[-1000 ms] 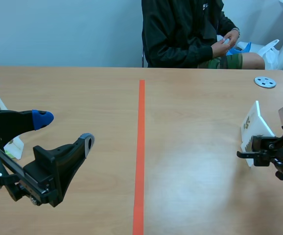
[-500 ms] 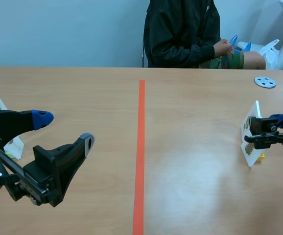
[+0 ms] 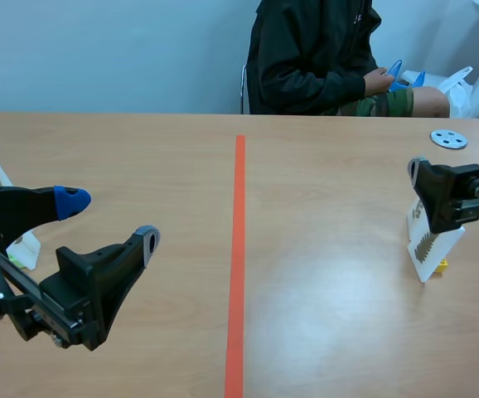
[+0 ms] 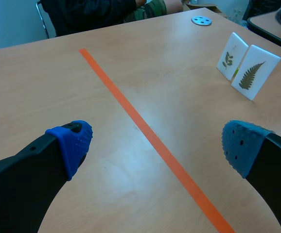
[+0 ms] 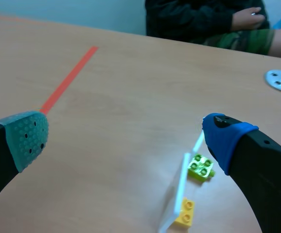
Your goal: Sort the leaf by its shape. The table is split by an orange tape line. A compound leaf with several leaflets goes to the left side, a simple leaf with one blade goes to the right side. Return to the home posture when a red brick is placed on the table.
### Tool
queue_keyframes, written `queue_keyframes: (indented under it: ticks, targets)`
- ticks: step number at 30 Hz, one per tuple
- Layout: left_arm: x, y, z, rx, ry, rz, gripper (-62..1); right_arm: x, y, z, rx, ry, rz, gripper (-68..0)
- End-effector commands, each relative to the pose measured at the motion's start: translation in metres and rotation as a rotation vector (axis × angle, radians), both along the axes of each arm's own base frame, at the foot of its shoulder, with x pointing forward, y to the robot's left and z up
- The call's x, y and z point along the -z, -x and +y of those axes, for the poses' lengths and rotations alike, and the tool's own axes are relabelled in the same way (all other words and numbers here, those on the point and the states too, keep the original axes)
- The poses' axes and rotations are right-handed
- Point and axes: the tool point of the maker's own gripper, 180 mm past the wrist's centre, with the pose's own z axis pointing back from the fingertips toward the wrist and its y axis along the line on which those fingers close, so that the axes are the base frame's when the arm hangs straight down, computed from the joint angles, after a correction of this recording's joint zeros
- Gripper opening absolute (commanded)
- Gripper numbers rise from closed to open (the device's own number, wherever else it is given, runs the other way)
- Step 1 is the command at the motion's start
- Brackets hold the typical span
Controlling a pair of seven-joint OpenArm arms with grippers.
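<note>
Change: the right gripper (image 3: 463,170) is lifting clear of the 2 white upright leaf cards (image 3: 430,253). Its jaws are now spread wide and empty, where 1 second ago it was low against them.
Meaning: the cards are standing at 3 o'clock, right of the orange tape line (image 3: 238,249), so sorting looks unfinished.
Left gripper (image 3: 111,220): resting unchanged at 8 o'clock, jaws apart, holding nothing.
Left wrist view alone: showing the card faces, a fern frond (image 4: 254,73) and a leafy sprig (image 4: 230,56).
Right wrist view alone: showing a lime-green toy brick (image 5: 201,167) and a yellow toy brick (image 5: 185,211) behind the cards.
</note>
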Motion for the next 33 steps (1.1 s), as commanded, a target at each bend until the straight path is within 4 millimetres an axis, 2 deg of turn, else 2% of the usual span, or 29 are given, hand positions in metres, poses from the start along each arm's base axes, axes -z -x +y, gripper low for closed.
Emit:
queue_keyframes:
  ticks: [1,5,13,17,25,33]
  targets:
    - [-0.007,-0.002,0.001,-0.005,0.014,-0.025,-3.7,-0.009,0.002,0.003,-0.032,0.003,-0.012,0.4]
    - [-0.007,-0.002,0.001,-0.005,0.014,-0.024,-3.7,-0.007,0.017,0.019,-0.09,-0.014,0.036,0.4]
    - [-0.006,-0.002,0.001,-0.005,0.012,-0.021,-3.7,-0.018,0.035,0.042,-0.15,0.0,0.047,0.4]
    - [-0.006,-0.002,0.0,-0.001,0.012,-0.02,-3.7,-0.01,0.042,0.055,-0.181,-0.018,0.084,0.4]
    - [-0.006,-0.002,0.001,-0.001,0.01,-0.017,-3.7,0.004,0.052,0.098,-0.287,-0.072,0.131,0.4]
    - [-0.005,-0.002,0.001,-0.001,0.009,-0.015,-3.7,0.007,0.055,0.104,-0.305,-0.066,0.141,0.4]
